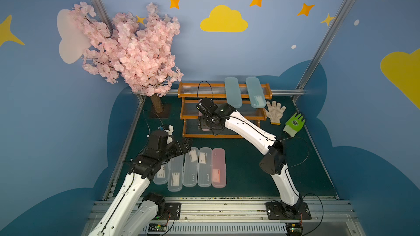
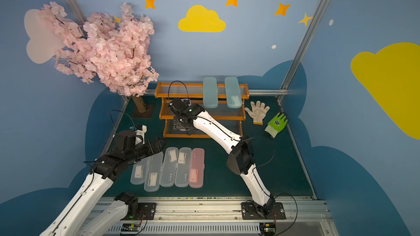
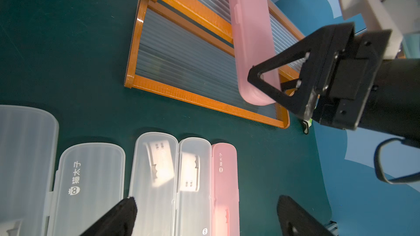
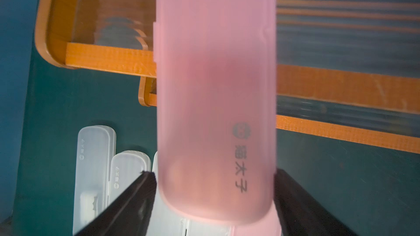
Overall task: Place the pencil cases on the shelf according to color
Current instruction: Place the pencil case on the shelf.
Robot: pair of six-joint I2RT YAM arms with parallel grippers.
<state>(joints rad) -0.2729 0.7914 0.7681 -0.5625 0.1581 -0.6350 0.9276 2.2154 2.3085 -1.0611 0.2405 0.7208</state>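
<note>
The shelf stands mid-frame in both top views; on its left half the right gripper straddles a pink pencil case slanting across the tiers (pressing or merely flanking, I cannot tell). Lower left, the left gripper hangs spread wide above clear cases.

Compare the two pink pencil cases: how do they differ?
The mat case lies flat beside the clear cases; the shelf case slants across the lower tiers of the shelf. The mat case lies untouched; the shelf case sits between the fingers of the right gripper. A white label shows inside the mat case, none in the shelf case. Both are translucent pink, round-ended.
</note>
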